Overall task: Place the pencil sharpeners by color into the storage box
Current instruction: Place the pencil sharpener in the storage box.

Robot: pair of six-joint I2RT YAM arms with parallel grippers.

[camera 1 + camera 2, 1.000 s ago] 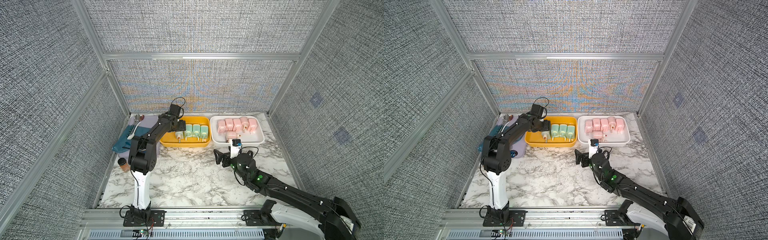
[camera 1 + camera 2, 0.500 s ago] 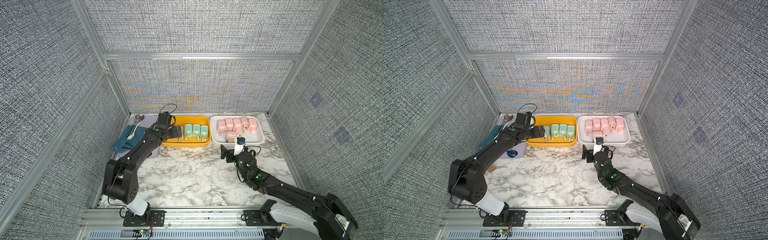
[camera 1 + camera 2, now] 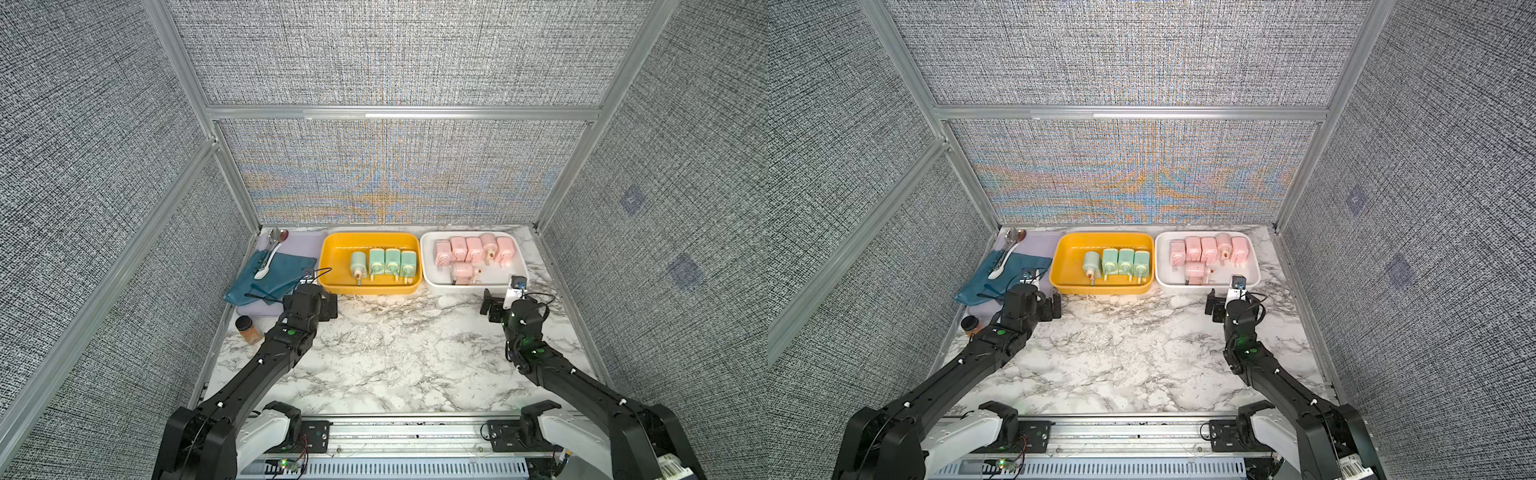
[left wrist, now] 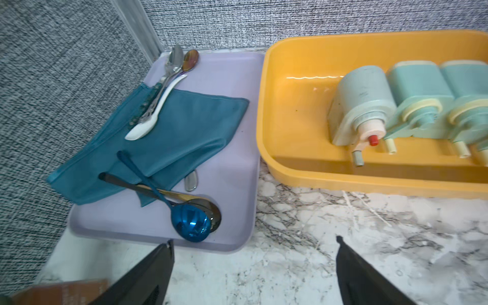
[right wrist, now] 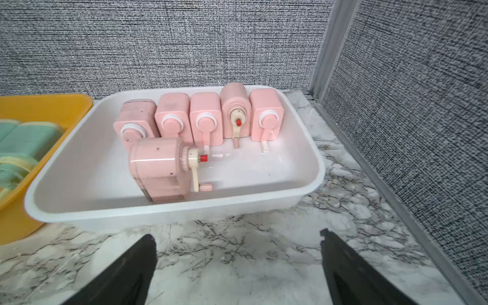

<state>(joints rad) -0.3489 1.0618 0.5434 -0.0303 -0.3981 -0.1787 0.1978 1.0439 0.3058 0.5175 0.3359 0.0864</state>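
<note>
At the far left of the marble tabletop (image 3: 395,353), a lavender tray (image 4: 232,79) is carrying a teal cloth (image 4: 171,124) and several spoons (image 4: 190,224). A brown spice jar (image 3: 248,328) is standing just in front of it. None of these belongs to your sorting.

Next, your left gripper (image 4: 253,240) is hovering well above the marble near the tray's front corner. Its jaws are standing wide apart and gripping nothing.

Moving right, the yellow storage box (image 3: 370,235) is holding the four green pencil sharpeners (image 3: 384,262). They are lying side by side in one row with their cranks pointing toward you. The leftmost one (image 4: 361,105) is looking greyer and rounder, and it is showing a red tip at its hub. The others are mint with cream collars.

Beside it, the white storage box (image 5: 315,161) is holding the six pink pencil sharpeners (image 5: 206,118). Five are lining the back. The sixth (image 5: 158,171) is lying crosswise in front of them, probably because the back row is leaving no gap for it.

At the far right, your right gripper (image 5: 237,235) is hanging just short of the white box. It is also spread open and empty.

No sharpener is showing on the bare marble, so the sorting is looking complete. That is likely why both arms are keeping clear of the boxes.
</note>
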